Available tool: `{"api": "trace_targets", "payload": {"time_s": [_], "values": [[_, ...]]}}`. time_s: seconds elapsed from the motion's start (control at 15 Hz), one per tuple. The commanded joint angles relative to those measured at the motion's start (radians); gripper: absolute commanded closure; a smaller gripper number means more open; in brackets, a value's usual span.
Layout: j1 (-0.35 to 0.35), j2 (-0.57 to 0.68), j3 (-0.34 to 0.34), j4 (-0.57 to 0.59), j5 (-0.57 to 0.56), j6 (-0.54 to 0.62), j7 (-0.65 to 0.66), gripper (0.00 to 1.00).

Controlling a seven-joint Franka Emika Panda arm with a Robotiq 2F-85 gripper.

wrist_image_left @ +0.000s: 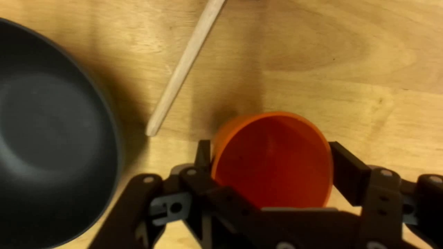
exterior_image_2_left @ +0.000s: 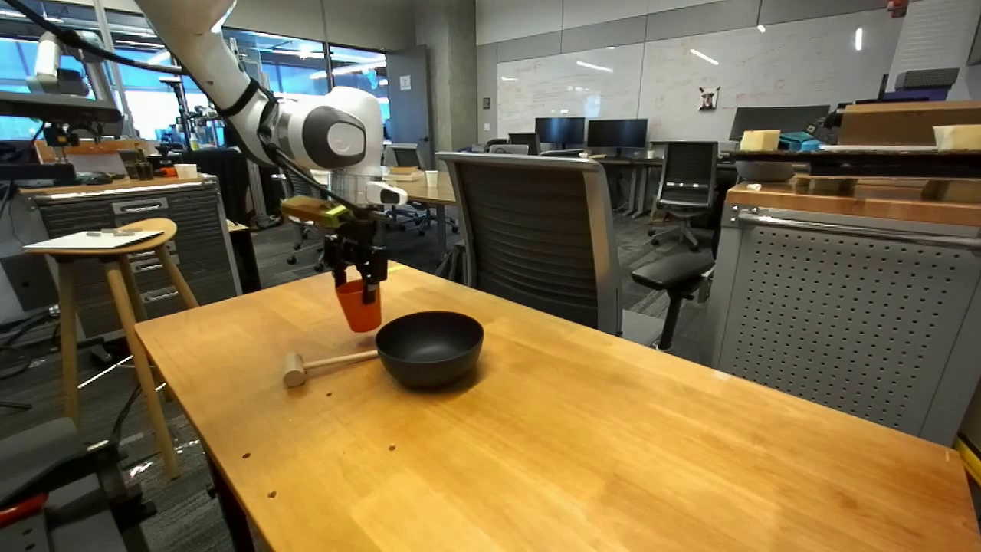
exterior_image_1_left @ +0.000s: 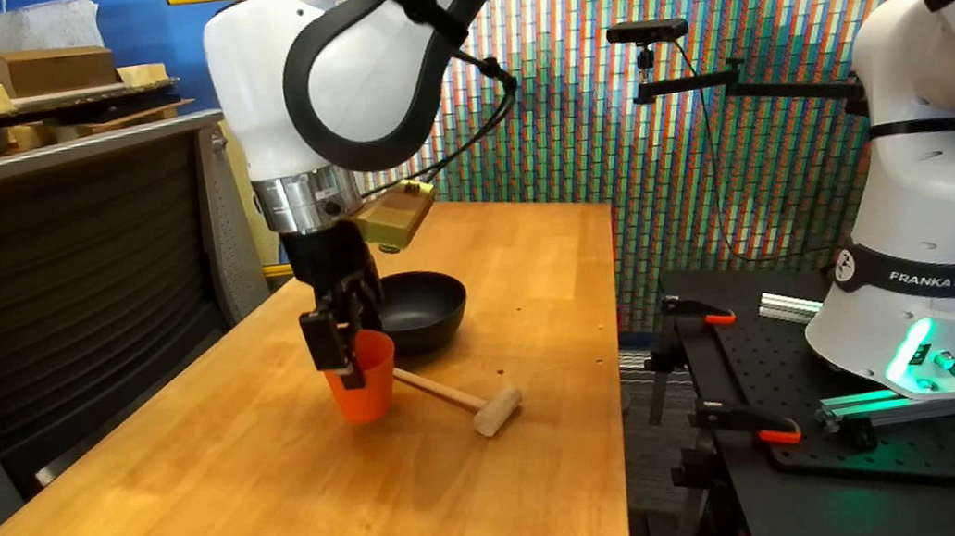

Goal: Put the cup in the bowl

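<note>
The orange-red cup [exterior_image_1_left: 375, 378] is between the fingers of my gripper [exterior_image_1_left: 351, 351], slightly tilted. In the wrist view, the cup [wrist_image_left: 277, 159] shows its open mouth, with a finger against each side, so my gripper [wrist_image_left: 271, 155] is shut on it. In an exterior view, the cup [exterior_image_2_left: 357, 310] hangs below the gripper [exterior_image_2_left: 355, 285]; whether its base touches the table is hard to tell. The black bowl [exterior_image_1_left: 432, 307] stands upright beside the cup. The bowl also shows in an exterior view [exterior_image_2_left: 429, 366] and at the left of the wrist view [wrist_image_left: 52, 121], with nothing in it.
A light wooden mallet [exterior_image_1_left: 498, 411] lies on the wooden table [exterior_image_1_left: 290, 528], its handle [wrist_image_left: 187, 62] pointing between cup and bowl. A grey-framed chair [exterior_image_2_left: 536, 238] stands close against the table's edge. The robot base [exterior_image_1_left: 926, 336] stands on a separate black bench.
</note>
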Motion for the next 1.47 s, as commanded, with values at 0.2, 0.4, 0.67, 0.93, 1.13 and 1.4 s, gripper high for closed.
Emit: {"api": "trace_targets", "payload": {"time_s": [0.2, 0.4, 0.67, 0.93, 1.13, 1.4], "values": [[-0.020, -0.272, -0.139, -0.157, -0.135, -0.001, 0.194, 0.43], [-0.055, -0.275, -0.171, -0.146, -0.185, -0.031, 0.254, 0.43], [-0.107, -0.184, -0.156, -0.077, -0.108, -0.077, 0.212, 0.43], [-0.131, -0.076, -0.127, -0.011, 0.016, -0.089, 0.164, 0.43], [-0.142, -0.008, -0.108, 0.035, 0.098, -0.089, 0.145, 0.43], [-0.161, 0.035, -0.110, 0.060, 0.151, -0.082, 0.127, 0.43]]}}
